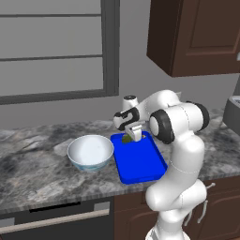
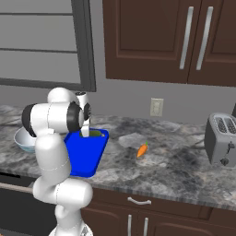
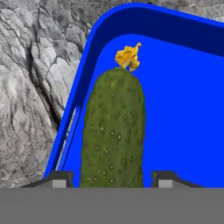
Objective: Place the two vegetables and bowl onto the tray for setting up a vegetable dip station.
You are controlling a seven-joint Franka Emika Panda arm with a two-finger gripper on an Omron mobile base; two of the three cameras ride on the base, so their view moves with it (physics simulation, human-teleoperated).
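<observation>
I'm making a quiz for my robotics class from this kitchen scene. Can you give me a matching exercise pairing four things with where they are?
Things:
1. cucumber
2. carrot
3. bowl
4. toaster

Places:
A. on the counter beside the blue tray, not on it
B. at the counter's far right end
C. on the tray, between the pincer's fingertips
D. alone on bare counter, between tray and toaster

Pairs: 1-C, 2-D, 3-A, 4-B

Dark green bumpy cucumber (image 3: 113, 135) cut off at hand view's bottom; partly hidden behind gripper in base views
</observation>
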